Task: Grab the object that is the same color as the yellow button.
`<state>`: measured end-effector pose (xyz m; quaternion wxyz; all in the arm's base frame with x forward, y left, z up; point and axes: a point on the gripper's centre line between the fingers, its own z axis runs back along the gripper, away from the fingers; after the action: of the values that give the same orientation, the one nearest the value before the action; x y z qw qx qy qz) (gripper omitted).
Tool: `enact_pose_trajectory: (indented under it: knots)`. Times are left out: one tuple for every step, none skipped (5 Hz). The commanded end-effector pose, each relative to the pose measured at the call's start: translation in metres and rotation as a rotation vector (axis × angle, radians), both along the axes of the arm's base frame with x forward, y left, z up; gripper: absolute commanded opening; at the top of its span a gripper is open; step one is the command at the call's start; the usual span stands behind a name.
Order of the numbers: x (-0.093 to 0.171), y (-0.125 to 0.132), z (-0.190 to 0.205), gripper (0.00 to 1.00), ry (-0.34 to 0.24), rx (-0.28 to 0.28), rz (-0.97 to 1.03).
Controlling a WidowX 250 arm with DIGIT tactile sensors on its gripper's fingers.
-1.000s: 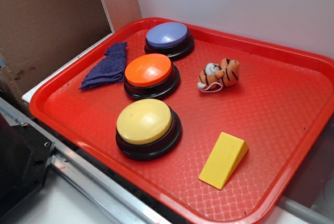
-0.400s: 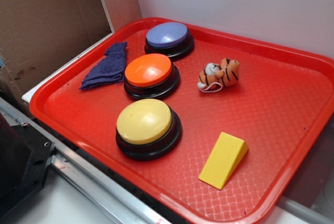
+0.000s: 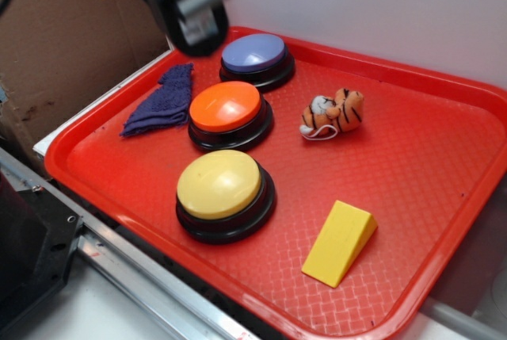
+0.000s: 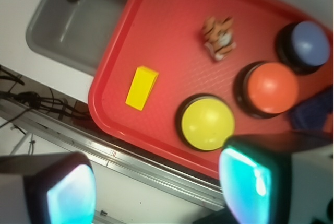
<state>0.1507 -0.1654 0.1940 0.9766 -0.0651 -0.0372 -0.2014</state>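
1. Sitting flat on the red tray (image 3: 444,110), the yellow wedge block (image 3: 340,242) lies near the front right part, sloped face up, touching nothing else. Wrist view shows it (image 4: 141,87) close to the tray's rim (image 4: 112,62).
2. Yellow button (image 3: 219,185) stands on its black base just left of the wedge, apart from it. Seen also from the wrist (image 4: 206,124).
3. Orange button (image 3: 226,107) sits behind the yellow one; purple button (image 3: 253,53) behind that. All three form a line running to the tray's back edge.
4. Striped toy tiger (image 3: 333,113) lies right of the orange button, well apart from the wedge.
5. Dark blue cloth (image 3: 162,101) lies bunched at the tray's left side, beside the orange button.
6. Gripper (image 4: 156,182) hangs high over the tray's front side, near the yellow button. Its two fingers, glowing teal in the wrist view, stand wide apart with nothing between them.
7. Grey basin (image 4: 68,31) sits beyond the tray in the wrist view.
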Motion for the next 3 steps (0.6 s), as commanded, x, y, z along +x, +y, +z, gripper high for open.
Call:
enact_pose_trajectory:
  knots:
    - [0.032,-0.007,-0.057,1.0,0.048,-0.021,-0.027]
    - [0.059,-0.028,-0.073,1.0,0.064,-0.055,-0.081]
    - [0.066,-0.046,-0.089,1.0,0.106,-0.078,-0.103]
